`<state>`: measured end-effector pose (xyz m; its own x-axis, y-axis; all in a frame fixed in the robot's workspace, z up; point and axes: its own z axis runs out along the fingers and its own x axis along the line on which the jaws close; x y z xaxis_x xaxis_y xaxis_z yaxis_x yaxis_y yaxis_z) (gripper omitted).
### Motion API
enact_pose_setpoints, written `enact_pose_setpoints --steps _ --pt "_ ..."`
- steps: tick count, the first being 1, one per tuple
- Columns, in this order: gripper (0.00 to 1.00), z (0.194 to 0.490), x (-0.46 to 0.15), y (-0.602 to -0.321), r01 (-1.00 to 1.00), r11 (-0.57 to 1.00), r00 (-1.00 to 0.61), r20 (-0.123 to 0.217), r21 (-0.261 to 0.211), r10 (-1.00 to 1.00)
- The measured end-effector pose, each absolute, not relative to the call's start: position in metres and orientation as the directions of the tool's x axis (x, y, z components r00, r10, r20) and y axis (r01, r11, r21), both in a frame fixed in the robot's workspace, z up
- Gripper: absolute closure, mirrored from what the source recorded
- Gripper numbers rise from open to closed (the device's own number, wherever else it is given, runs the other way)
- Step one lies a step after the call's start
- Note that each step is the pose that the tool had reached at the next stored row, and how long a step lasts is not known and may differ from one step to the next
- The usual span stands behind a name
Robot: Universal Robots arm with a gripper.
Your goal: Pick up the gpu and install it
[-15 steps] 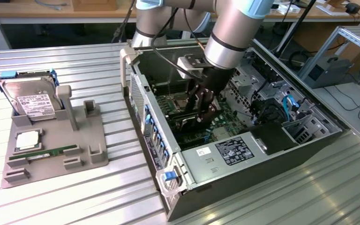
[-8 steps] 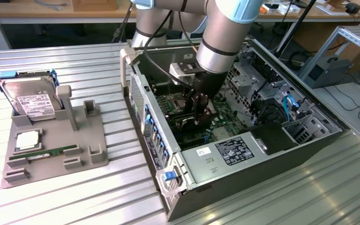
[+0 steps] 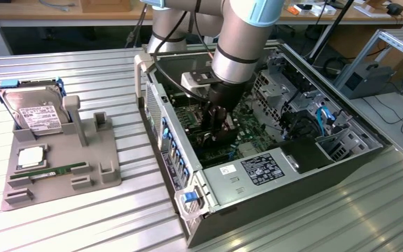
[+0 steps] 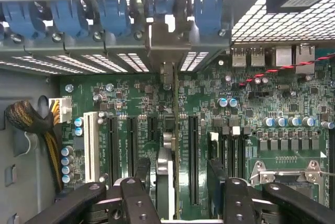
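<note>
Though the arm reaches deep into the open case, the gpu already stands edge-on in a motherboard slot, its bracket up against the rear slot row under the blue clips. The jaws are spread, one finger on each side of the card and apparently not pinching it; whether the card is fully seated I cannot tell. So the pick-up looks done and the install close to finished. Room is tight: empty slots lie just beside the card, the cable bundle near one case wall, the drive cage at the exterior view's right. On the desk, the holder keeps the hard drive and memory stick, well apart.
</note>
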<state>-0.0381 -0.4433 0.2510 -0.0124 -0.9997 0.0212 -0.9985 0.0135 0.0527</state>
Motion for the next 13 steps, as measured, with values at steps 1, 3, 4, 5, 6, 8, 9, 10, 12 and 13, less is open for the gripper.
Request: enact_pose_setpoints --steps 1,3,4,5,6,8,9,10,12,13 --pt "0.46 0.2510 -0.0381 -0.4433 -0.999 0.014 -0.012 0.021 0.053 -1.000" --pt "0.64 0.2513 -0.0382 -0.4435 -0.999 0.014 -0.012 0.022 0.053 -1.000" --pt "0.69 0.2512 -0.0381 -0.4434 -0.999 0.014 -0.012 0.022 0.053 -1.000" --pt "0.70 0.2510 -0.0381 -0.4433 -0.999 0.014 -0.012 0.021 0.053 -1.000" --pt "0.70 0.2509 -0.0381 -0.4433 -0.999 0.014 -0.012 0.021 0.053 -1.000" --pt "0.70 0.2510 -0.0381 -0.4433 -0.999 0.013 -0.012 0.021 0.053 -1.000" --pt "0.70 0.2509 -0.0381 -0.4433 -0.999 0.014 -0.012 0.021 0.053 -1.000" --pt "0.70 0.2510 -0.0381 -0.4433 -0.999 0.014 -0.012 0.021 0.053 -1.000" --pt "0.70 0.2509 -0.0381 -0.4433 -0.999 0.013 -0.012 0.021 0.053 -1.000" --pt "0.70 0.2510 -0.0381 -0.4434 -0.999 0.013 -0.012 0.021 0.053 -1.000"
